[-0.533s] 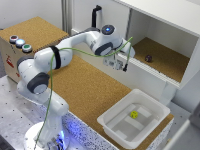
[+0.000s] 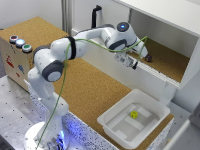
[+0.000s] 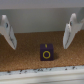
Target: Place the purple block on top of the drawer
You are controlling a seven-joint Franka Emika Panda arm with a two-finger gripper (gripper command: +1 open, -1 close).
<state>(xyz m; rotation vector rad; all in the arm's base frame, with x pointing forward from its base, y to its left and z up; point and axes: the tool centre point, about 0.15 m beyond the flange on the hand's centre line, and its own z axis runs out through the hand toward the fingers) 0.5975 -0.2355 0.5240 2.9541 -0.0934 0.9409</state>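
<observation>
White fingers (image 3: 71,30) of the pincer (image 3: 39,31) are standing wide apart in the wrist view, and they are holding nothing. The purple block (image 3: 47,52) is sitting on the cork floor (image 3: 22,60) just past the tips, lined up with the gap between them and not touching either finger. It is showing a small yellow ring on its face.

In the exterior view the pincer (image 2: 134,63) is reaching into the open white shelf cabinet (image 2: 176,80), and the purple block (image 2: 148,58) is lying on the brown floor inside it, close by at about 4 o'clock from the pincer. The white robot arm (image 2: 75,47) is bending over from its base at about 7 o'clock.

A white tray (image 2: 114,125) is sitting on the table at about 6 o'clock from the pincer, well apart from it, with a small yellow block (image 2: 134,114) inside. A box with three round buttons (image 2: 20,43) is standing at about 9 o'clock, far across the cork table (image 2: 95,90)
</observation>
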